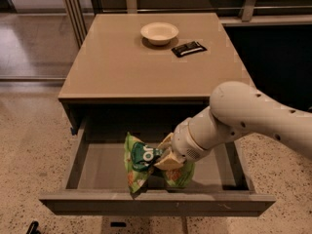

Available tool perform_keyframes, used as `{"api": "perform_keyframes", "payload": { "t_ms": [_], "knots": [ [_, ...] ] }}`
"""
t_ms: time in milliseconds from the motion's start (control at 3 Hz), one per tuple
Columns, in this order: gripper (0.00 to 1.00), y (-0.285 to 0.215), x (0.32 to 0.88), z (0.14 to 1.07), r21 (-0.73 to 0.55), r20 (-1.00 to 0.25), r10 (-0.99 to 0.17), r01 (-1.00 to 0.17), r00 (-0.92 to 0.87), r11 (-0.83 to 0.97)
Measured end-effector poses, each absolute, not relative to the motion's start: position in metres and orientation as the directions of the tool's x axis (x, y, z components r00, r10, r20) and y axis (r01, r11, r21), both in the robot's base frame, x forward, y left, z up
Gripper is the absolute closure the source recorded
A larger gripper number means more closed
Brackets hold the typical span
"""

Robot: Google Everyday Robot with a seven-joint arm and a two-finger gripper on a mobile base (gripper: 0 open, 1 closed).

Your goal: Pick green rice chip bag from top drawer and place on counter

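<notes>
The green rice chip bag (140, 161) hangs crumpled from my gripper in the open top drawer (100, 165), near its front middle. My gripper (165, 154) reaches down into the drawer from the right and is shut on the bag's middle, its tan fingers (169, 162) pressed into the foil. The white arm (253, 118) hides the drawer's right part and the right side of the bag. The counter (136, 62) is the tan tabletop above the drawer.
A cream bowl (159, 32) and a small flat black packet (188, 48) sit at the back of the counter. The drawer's front panel (156, 204) is close to the bag. A speckled floor (29, 145) surrounds the cabinet.
</notes>
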State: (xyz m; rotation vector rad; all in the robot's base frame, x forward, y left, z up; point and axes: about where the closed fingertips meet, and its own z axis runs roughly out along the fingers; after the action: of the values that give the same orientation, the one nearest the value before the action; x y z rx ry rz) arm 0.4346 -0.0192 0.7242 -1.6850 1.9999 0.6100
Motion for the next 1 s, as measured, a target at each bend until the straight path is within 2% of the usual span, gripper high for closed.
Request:
{"api": "perform_keyframes", "payload": {
  "t_ms": [333,667,1000],
  "knots": [
    [1.0,-0.028,0.41,0.77,-0.042,-0.6,-0.8,-0.998,-0.003,0.036],
    [1.0,-0.041,0.393,0.811,-0.149,-0.592,-0.8,-0.989,0.098,-0.01],
    [1.0,-0.044,0.394,0.815,-0.151,-0.588,-0.804,-0.988,0.093,-0.003]
  ]
}}
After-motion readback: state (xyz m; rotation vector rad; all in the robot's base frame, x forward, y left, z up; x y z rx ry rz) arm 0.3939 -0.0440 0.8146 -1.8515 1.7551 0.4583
